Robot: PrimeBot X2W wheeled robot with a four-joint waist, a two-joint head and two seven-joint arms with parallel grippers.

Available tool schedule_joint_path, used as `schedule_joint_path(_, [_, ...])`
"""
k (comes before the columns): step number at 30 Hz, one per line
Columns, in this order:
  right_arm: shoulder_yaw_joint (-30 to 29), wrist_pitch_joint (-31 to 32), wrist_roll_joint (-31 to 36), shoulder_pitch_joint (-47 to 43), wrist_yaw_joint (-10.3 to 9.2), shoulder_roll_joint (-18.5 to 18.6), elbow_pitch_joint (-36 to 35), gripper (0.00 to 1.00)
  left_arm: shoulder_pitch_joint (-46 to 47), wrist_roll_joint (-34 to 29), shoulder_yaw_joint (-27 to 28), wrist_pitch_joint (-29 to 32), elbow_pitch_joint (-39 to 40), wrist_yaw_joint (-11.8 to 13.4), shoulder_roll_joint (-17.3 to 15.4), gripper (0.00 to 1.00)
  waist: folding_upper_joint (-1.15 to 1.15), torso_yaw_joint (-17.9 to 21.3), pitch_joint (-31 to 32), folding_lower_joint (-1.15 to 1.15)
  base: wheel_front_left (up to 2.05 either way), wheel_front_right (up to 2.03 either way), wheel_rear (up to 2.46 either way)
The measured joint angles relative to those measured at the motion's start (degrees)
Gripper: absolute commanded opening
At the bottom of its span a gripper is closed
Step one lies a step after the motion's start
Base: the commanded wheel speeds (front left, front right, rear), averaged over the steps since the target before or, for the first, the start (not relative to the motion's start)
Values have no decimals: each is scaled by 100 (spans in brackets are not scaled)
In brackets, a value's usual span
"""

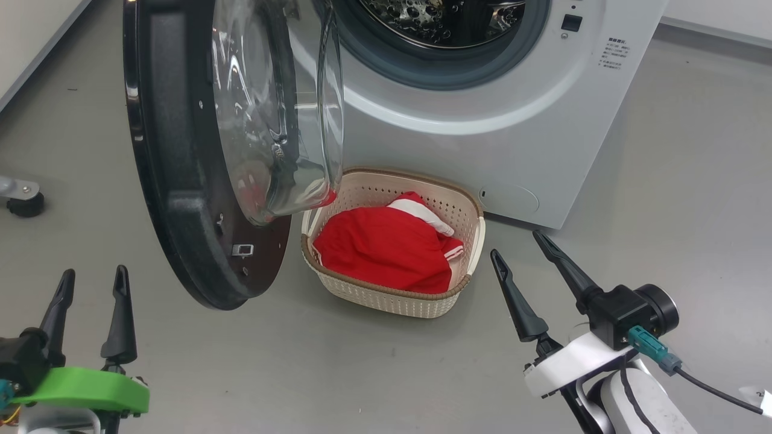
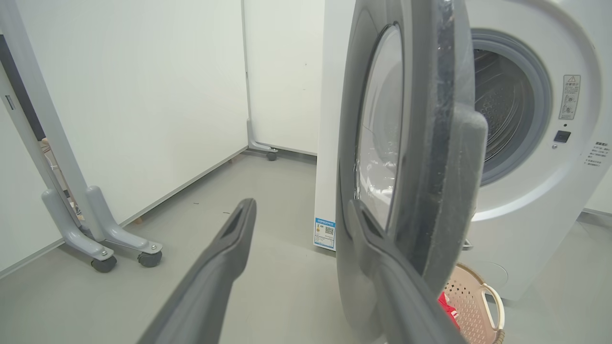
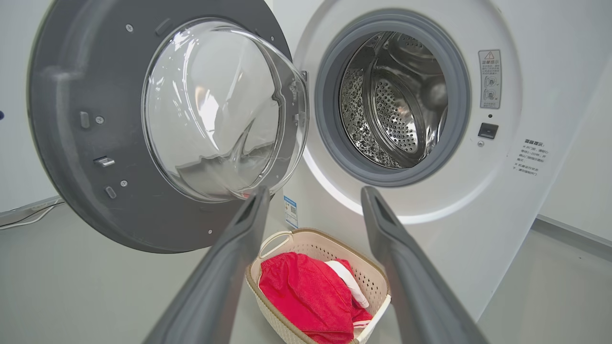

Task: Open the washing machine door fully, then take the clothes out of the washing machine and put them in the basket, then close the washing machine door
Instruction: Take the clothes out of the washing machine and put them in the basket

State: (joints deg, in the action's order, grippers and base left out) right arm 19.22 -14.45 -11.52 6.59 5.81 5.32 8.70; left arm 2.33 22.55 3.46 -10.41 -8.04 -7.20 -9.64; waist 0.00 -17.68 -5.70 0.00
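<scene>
Head view first: washing machine door (image 1: 175, 181) stands swung out at the left of the washing machine (image 1: 482, 150), seen nearly edge-on; its round face is upright and its clear glass bowl (image 1: 271, 108) bulges rightward over the far left corner of the basket (image 1: 467, 283); the door's top and most of the drum (image 1: 446, 18) are cut off by the upper edge; the basket sits on the grey floor just before the machine, long axis running left to right along its front; the clothes (image 1: 386, 247) lie heaped inside it, white stripes toward the far right end, one corner veiled behind the bowl; left gripper (image 1: 96, 271) hovers at lower left, fingers spread wide with nothing between them, near the door's bottom rim but apart from it; right gripper (image 1: 515, 243), likewise wide and holding nothing, sits just right of the basket, fingers pointing up and leftward.

Left wrist view: the door turns its outer side, nearly edge-on; one finger overlaps it, and contact cannot be told; a basket handle and a scrap of red show at lower right, the rest hidden behind the door; a blue label sticker (image 2: 324, 234) marks the machine's side.

Right wrist view: the door's inner face and bowl face the camera at left; the basket with the clothes lies between the spread fingers, its near end cut off below.
</scene>
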Motion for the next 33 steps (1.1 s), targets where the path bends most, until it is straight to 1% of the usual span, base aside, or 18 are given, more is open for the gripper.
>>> schedule_joint_path(9, [-12,0,0,-3,-1,-2,-4,100,0,-59,-13,-171,-165,0,34,100,0,15,27,0,0,0,0])
schedule_joint_path(33, [-24,0,0,-29,-1,-20,-31,100,10,-156,-63,-334,-424,0,30,100,0,-4,54,0,0,0,0])
